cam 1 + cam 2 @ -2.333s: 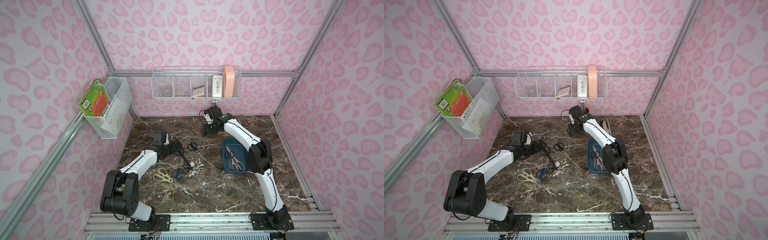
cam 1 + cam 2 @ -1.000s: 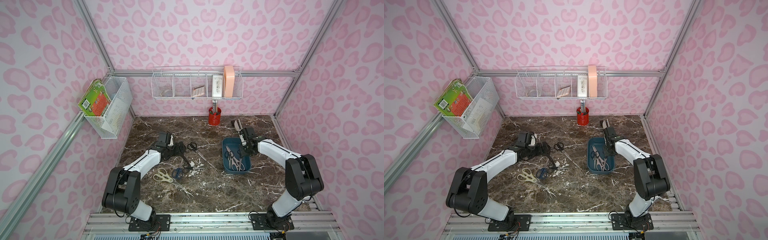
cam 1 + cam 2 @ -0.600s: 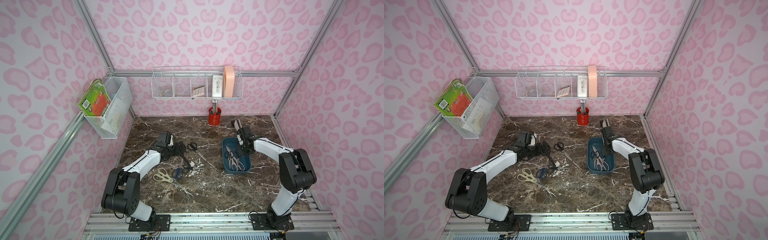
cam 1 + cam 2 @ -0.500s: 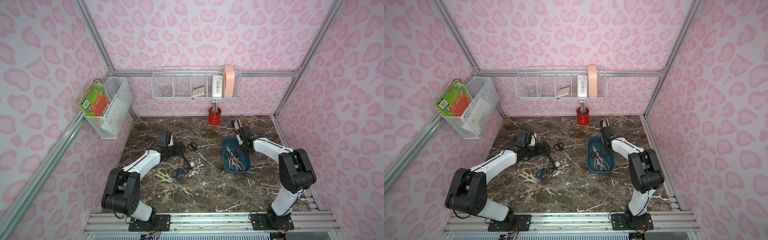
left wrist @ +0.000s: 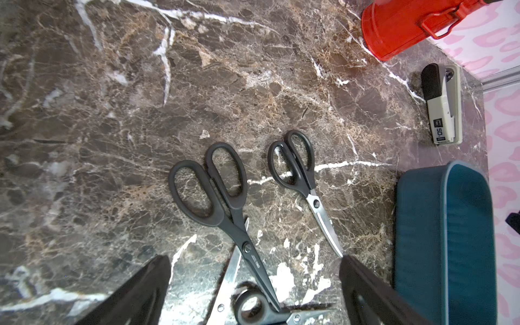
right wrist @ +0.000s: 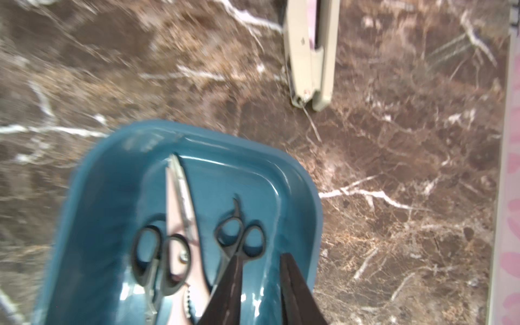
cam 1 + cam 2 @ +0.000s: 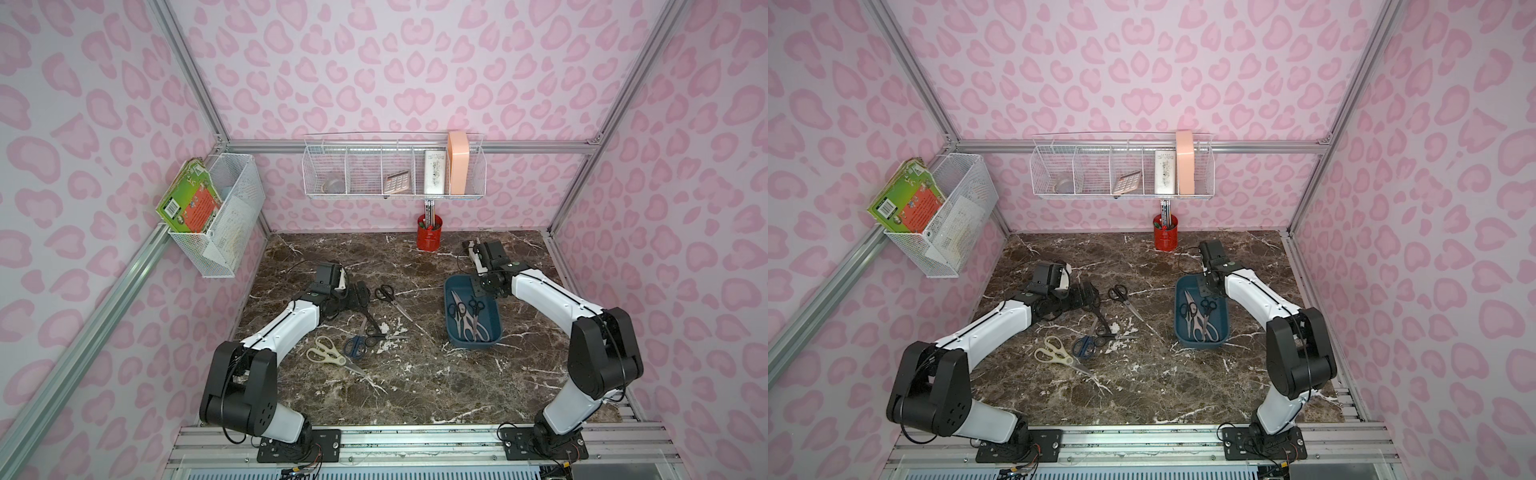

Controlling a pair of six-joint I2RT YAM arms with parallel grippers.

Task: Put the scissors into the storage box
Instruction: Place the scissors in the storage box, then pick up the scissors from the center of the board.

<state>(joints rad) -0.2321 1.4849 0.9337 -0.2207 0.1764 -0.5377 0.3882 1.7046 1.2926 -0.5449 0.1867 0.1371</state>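
1. State: my right claw hangs over the far end of the storage box, fingers narrowly parted, with bare box floor showing in the gap. It holds nothing.
2. State: my left claw stands wide above the large black pair on the table, gripping nothing.
3. Location: three scissors lie flat inside the box, namely a pale pink pair and two small black pairs. The rest lie on the table.
4. Step in hand, as I judge it: release and clear.
   - Open further before lifting, since the nearer black pair's blades run under one finger.
   - Rise straight up, so that no loop is snagged and the box is not dragged.
   - Avoid the stapler just beyond the box.
5. View differences:
   - The right wrist view alone shows the finger gap and the box floor, but it is blurred.
   - The left wrist view shows the box's walls and rim, not its contents. It adds the smaller black pair and the red pen cup.
   - Both top views alone show the cream shears and the navy pair, well apart from the box.
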